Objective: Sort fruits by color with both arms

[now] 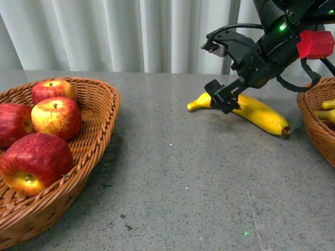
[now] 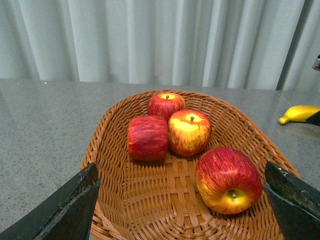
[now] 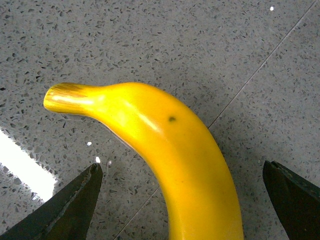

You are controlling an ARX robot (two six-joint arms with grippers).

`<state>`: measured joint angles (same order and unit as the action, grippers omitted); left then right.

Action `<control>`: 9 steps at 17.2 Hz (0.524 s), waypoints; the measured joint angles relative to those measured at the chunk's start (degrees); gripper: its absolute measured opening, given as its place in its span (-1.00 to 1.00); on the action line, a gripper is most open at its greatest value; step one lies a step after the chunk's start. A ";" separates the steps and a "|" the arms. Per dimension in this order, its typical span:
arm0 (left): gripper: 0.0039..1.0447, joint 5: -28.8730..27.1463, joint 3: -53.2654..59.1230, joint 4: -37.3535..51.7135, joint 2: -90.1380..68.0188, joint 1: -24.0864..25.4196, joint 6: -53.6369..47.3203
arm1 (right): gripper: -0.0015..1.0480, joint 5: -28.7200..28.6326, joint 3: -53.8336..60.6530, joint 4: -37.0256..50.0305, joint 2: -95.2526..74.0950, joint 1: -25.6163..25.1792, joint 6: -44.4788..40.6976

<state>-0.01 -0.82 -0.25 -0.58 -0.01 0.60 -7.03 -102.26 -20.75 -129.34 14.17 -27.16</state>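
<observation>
A yellow banana lies on the grey table at the right, brown tip toward the right basket. My right gripper hangs open just over its stem half; in the right wrist view the banana lies between the spread fingers. Several red apples sit in the wicker basket at the left. In the left wrist view my left gripper is open in front of that basket, nearest the front apple. The left arm is out of the front view.
A second wicker basket stands at the right edge with a yellow banana in it. A white curtain hangs behind the table. The banana's stem end shows at the right in the left wrist view.
</observation>
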 joint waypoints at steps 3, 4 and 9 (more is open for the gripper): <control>0.88 0.00 0.00 0.00 0.00 0.00 0.00 | 0.87 1.60 0.28 0.68 -0.63 0.00 -0.33; 0.88 0.00 0.00 0.00 0.00 0.00 0.00 | 0.87 1.90 0.81 0.81 -0.85 0.00 -0.52; 0.88 0.00 0.00 0.00 0.00 0.00 0.00 | 0.52 1.79 2.01 1.46 -1.14 0.28 -0.57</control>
<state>-0.01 -0.82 -0.25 -0.58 -0.01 0.60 -5.23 -100.25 -19.29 -130.47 14.46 -27.73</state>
